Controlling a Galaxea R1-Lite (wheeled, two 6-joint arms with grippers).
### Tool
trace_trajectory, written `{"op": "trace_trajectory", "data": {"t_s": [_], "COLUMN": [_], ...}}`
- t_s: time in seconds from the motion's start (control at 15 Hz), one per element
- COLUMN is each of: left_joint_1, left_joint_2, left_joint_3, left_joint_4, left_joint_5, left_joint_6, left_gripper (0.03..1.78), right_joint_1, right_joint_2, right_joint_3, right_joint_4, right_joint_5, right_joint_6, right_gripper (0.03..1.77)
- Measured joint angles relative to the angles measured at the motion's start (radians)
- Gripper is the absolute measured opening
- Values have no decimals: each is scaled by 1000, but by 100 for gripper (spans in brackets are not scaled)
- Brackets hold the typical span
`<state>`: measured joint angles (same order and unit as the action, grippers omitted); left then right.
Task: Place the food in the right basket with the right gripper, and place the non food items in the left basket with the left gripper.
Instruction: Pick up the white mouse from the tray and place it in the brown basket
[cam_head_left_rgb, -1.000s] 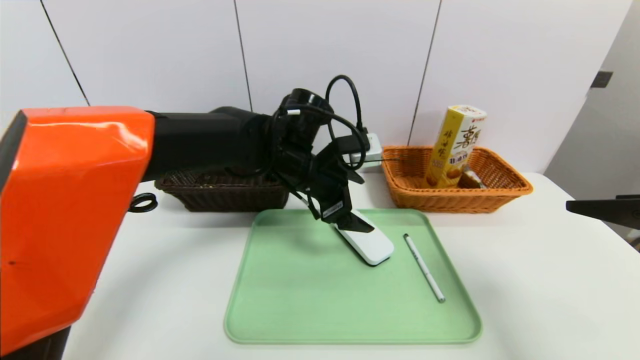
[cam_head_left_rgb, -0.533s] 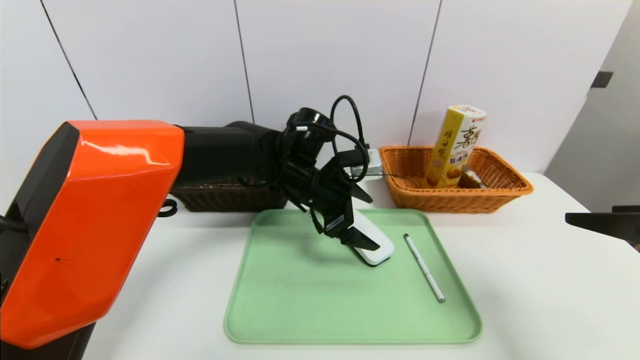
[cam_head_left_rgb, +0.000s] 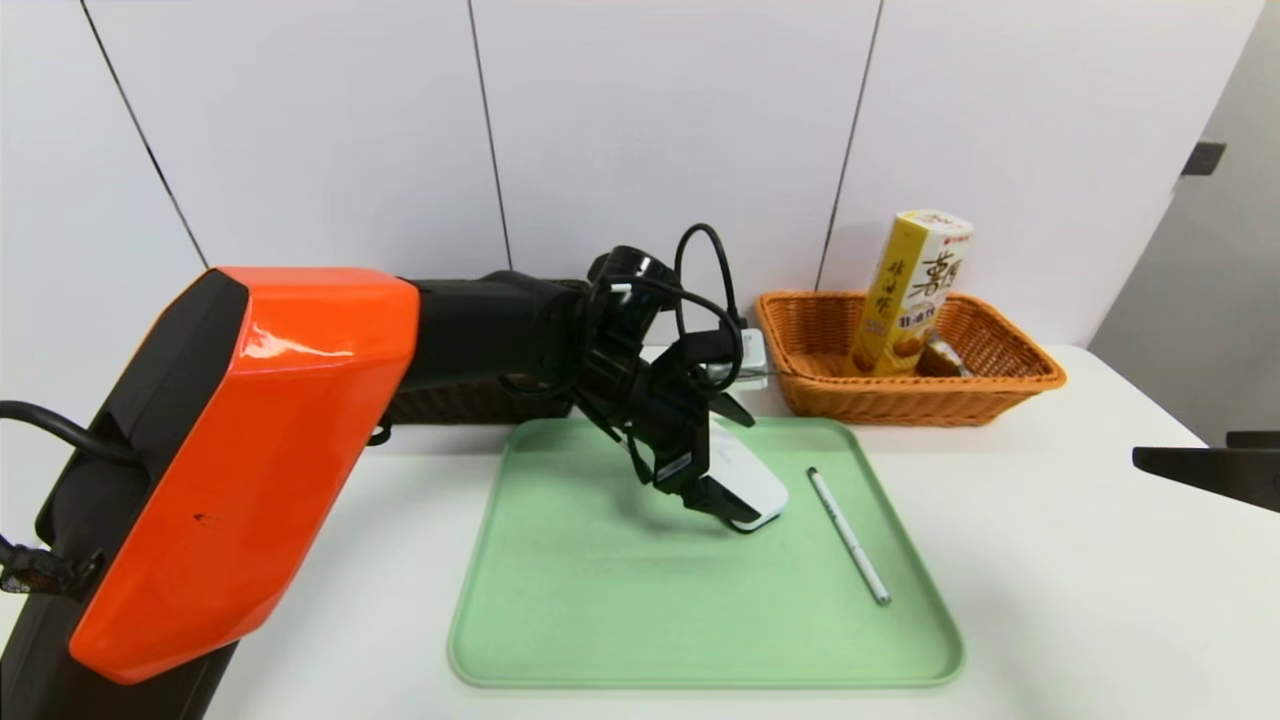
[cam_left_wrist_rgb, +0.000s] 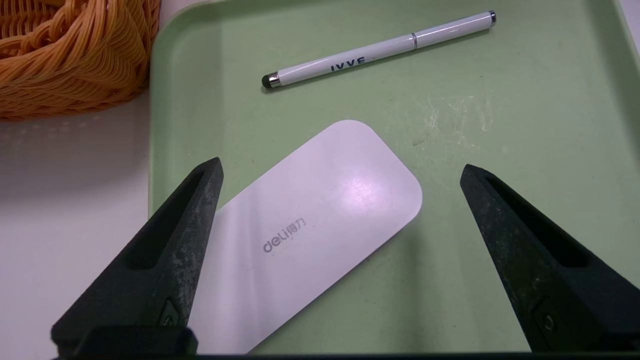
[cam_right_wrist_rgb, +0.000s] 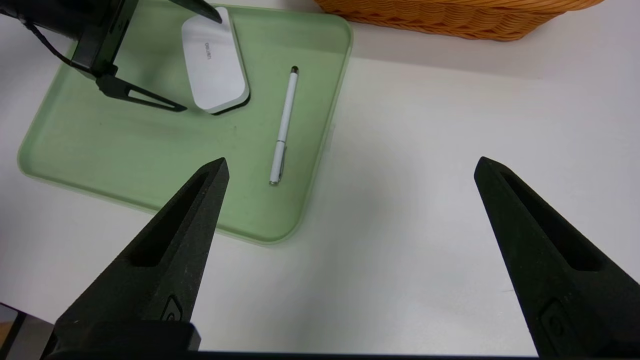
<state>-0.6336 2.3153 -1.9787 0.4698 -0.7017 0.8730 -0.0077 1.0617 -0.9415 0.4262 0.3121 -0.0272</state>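
Left claw (cam_head_left_rgb: 728, 460) spread wide, empty, straddling the white case (cam_head_left_rgb: 745, 482) at centre frame on the green tray (cam_head_left_rgb: 600, 620). White pen (cam_head_left_rgb: 848, 535) lies just right. Right claw (cam_right_wrist_rgb: 350, 170) wide open, empty, at the right edge.

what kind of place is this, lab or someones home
Probably a lab or test room set up for a sorting trial, not a home: a bare white table against plain white wall panels, with only a green tray and two baskets, one orange.
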Motion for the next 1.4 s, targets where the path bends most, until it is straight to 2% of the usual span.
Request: {"op": "trace_trajectory", "data": {"t_s": [0.2, 0.47, 0.73, 0.87, 1.07, 1.2, 1.4], "left_joint_1": [0, 1, -20, -39, -62, -70, -77], "left_joint_2": [1, -10, -27, -36, -47, -51, -51], "left_joint_3": [0, 0, 0, 0, -1, -2, -6], "left_joint_4": [-4, -2, 8, 53, 92, 98, 86], "left_joint_5": [2, 20, 152, 216, 254, 256, 249], "left_joint_6": [16, 87, 153, 165, 164, 147, 47], "left_gripper": [169, 169, 169, 169, 169, 169, 169], "right_joint_1": [0, 0, 0, 0, 0, 0, 0], "right_joint_2": [-1, -6, -8, -8, -13, -16, -25], "right_joint_3": [4, 13, 20, 22, 35, 42, 55], "right_joint_4": [-1, 0, -1, 0, 0, -1, -1], "right_joint_5": [0, 0, 15, 16, 27, 38, 39], "right_joint_6": [0, 0, 1, 1, 2, 3, 3], "right_gripper": [169, 169, 169, 169, 169, 169, 169]}}
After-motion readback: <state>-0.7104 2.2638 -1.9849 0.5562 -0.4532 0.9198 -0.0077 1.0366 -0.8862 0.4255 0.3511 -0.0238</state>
